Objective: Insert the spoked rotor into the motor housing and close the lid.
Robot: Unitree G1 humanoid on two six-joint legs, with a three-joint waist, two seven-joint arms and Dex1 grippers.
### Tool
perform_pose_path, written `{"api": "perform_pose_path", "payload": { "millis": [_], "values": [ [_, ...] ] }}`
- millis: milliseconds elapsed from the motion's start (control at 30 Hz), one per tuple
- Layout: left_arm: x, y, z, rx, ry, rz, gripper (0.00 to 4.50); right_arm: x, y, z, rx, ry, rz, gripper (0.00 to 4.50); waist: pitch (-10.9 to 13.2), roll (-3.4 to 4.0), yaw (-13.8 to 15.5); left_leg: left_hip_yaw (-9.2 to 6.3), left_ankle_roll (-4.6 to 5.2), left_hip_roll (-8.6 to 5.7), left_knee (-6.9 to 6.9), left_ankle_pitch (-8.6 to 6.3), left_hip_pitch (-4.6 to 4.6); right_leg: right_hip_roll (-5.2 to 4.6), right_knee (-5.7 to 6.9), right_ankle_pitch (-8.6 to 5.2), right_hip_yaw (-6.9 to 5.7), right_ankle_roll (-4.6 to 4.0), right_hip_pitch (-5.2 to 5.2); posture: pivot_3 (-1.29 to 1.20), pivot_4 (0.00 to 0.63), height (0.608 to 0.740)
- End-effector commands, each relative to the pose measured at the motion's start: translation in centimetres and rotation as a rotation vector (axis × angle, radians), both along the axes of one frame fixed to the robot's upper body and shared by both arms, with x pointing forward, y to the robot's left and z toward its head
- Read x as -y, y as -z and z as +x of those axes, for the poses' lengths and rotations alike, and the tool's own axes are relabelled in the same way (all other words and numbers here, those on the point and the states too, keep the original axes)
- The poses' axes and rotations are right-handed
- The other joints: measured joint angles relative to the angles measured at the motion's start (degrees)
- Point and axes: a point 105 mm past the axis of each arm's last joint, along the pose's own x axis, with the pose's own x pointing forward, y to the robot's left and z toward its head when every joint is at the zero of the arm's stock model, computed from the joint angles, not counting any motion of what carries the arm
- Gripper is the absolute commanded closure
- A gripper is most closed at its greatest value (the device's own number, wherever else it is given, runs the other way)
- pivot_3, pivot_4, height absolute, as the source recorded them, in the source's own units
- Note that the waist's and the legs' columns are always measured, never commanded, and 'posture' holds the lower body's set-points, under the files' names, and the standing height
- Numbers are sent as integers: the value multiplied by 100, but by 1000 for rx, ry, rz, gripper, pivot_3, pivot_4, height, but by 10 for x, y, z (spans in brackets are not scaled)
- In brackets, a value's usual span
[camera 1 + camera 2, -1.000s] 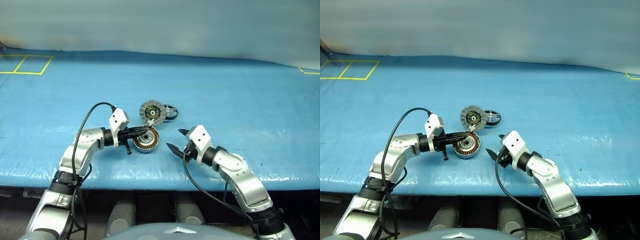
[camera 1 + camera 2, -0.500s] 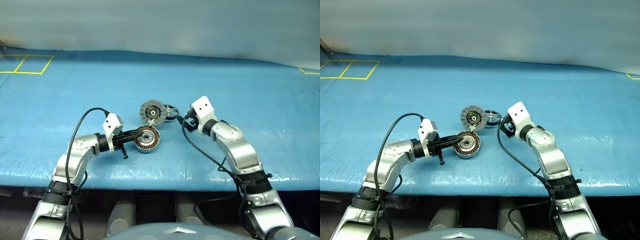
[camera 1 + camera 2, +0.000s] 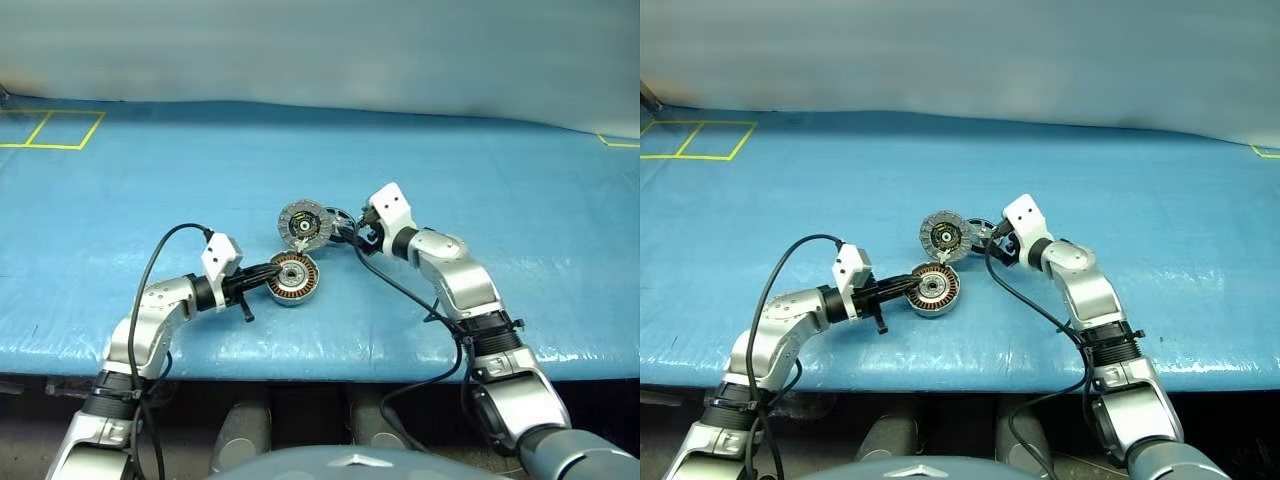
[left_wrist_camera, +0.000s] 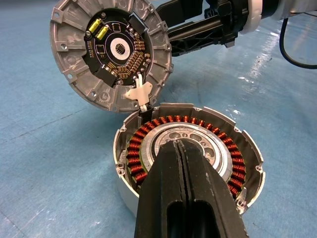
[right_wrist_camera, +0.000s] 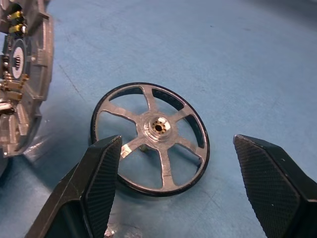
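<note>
while the left tool stays clenched and empty over the one motor housing mid-worktop, its one lid stands raised; the right tool, spread wide, flanks the one spoked rotor lying flat just beyond, toward the far edge
</note>
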Motion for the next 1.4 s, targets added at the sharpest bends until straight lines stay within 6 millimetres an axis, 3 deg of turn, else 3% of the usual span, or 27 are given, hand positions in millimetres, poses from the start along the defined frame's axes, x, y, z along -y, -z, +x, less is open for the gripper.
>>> {"api": "perform_pose_path", "payload": {
  "millis": [33, 433, 700, 900, 1400],
  "values": [
    [3, -14, -1, 52, 13, -17, 4474, -7, -12, -3, 59, -42, 21, 691, 0, 0, -3, 0, 0, 0, 0, 0, 0, 0, 0, 0, 0, 0, 0, 0, 150, 740],
    [3, -13, 2, 46, 14, -10, 4474, -12, 0, -10, 43, -87, -5, 691, 0, 0, -12, 0, 0, 0, -1, 0, 0, 0, 0, 0, 1, -1, -1, 0, 150, 740],
    [2, -11, 2, 41, 6, -6, 4474, -21, -25, -16, 49, -150, 169, 691, 1, 1, -15, 0, 0, 0, -1, 0, 0, 0, 0, 0, 0, 0, -1, 0, 150, 740],
    [2, -10, 2, 38, 4, -2, 4474, -14, -25, -7, 31, -93, 174, 691, 1, 1, -18, 0, 0, 0, -1, 0, 0, 0, 0, 0, 0, 0, -1, 0, 150, 740],
    [0, -10, 2, 39, -2, 8, 4474, -17, 0, 7, -50, -49, 136, 691, 1, 2, -66, 0, 0, 0, -2, 0, 0, 1, 0, 1, 1, -1, -2, 0, 150, 740]
  ]
}}
